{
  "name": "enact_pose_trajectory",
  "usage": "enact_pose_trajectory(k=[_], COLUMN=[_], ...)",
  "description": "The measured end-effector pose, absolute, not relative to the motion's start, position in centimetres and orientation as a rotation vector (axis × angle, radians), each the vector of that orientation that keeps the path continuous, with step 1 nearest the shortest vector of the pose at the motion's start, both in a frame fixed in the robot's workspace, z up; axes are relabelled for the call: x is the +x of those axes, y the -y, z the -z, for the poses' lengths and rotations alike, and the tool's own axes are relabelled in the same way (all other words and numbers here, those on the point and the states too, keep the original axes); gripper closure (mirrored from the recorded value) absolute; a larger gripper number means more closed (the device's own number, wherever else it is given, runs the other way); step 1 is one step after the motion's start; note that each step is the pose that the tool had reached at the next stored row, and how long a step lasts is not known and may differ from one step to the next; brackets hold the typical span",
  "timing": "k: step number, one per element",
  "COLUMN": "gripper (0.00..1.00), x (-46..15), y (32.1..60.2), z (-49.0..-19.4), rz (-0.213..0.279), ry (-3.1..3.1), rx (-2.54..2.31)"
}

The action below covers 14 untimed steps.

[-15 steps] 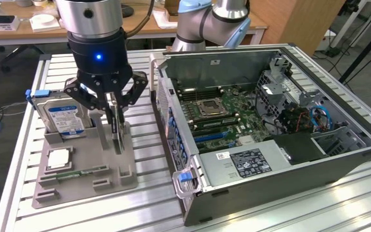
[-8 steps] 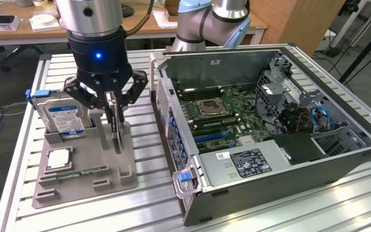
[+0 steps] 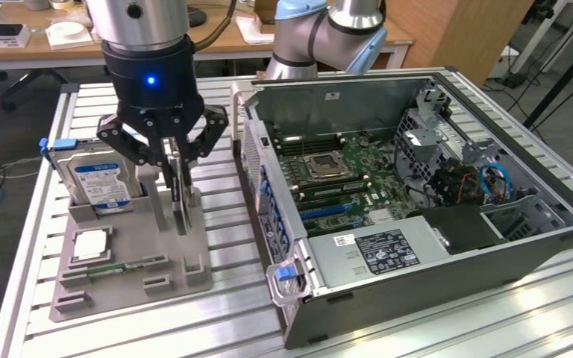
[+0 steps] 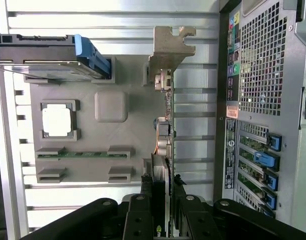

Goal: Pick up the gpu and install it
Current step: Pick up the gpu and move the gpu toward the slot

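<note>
Where the gpu [image 3: 181, 212] sits: upright on edge in the gripper, above the gray holder tray [image 3: 117, 289], beside the open computer case [image 3: 366, 317].
Gripper [image 3: 177, 183]: closed on the gpu's upper edge, 1 finger on each face.
Handling: likely light, stiff and thin, with fragile components; best pinched on its flat faces, away from the metal bracket [image 4: 170, 47].
Count: 1 gpu, 1 hard drive [image 3: 99, 183], 1 processor [image 3: 89, 245], 1 memory stick [image 3: 127, 266].
</note>
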<state>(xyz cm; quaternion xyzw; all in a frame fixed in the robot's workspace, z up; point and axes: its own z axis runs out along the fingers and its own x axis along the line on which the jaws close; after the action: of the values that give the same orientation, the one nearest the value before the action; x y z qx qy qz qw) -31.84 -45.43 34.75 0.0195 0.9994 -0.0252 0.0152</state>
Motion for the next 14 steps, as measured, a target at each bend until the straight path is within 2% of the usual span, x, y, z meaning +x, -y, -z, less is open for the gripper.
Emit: enact_pose_trajectory(k=[14], gripper=[0.74], x=[-31.8], y=[45.4], z=[-36.1], rz=[0.081], ry=[-3.109], rx=[0.061])
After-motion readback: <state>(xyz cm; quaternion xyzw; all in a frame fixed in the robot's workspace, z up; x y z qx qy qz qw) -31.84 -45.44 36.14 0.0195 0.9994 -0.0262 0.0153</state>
